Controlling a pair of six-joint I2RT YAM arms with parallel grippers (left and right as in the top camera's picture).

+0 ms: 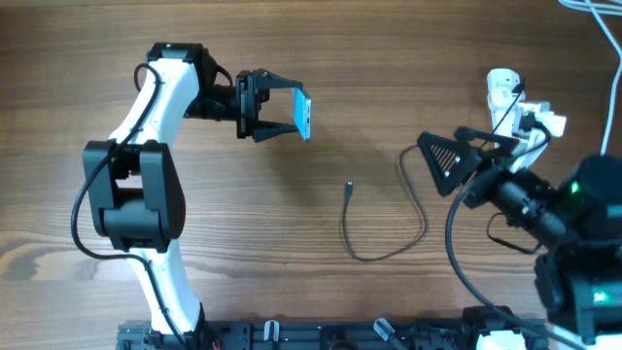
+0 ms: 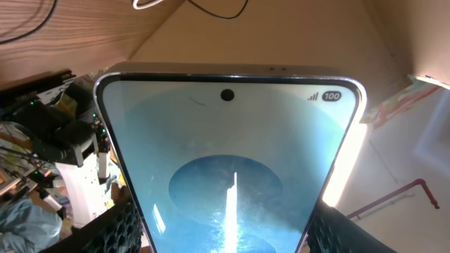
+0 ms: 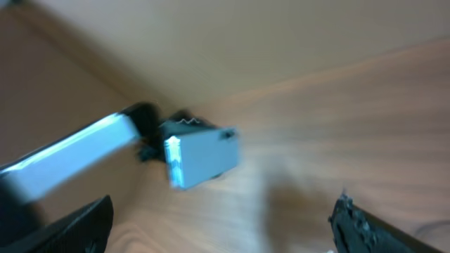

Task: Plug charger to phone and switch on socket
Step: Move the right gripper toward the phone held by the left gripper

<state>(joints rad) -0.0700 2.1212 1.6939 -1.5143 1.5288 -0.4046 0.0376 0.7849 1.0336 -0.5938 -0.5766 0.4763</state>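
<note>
The phone (image 1: 305,114) is off the counter (image 1: 321,39), on edge and pinched across its width in the left jaws, with its lit screen facing that wrist. Its status-bar end points away from the jaws, so the port probably faces up, clear of them. A plug pushed in there could twist the phone out of so narrow a pinch. The charger (image 1: 348,187) tip lies loose on bare wood between the arms, apart from everything; it is small and low, so easy to miss or nudge. The right jaws stand wide open and empty, near the socket (image 1: 507,92). The cable loops back beside the right arm (image 1: 530,209) and could snag or drag. The middle of the counter is open; the far right is crowded by socket, arm and a white cable (image 1: 603,29).
</note>
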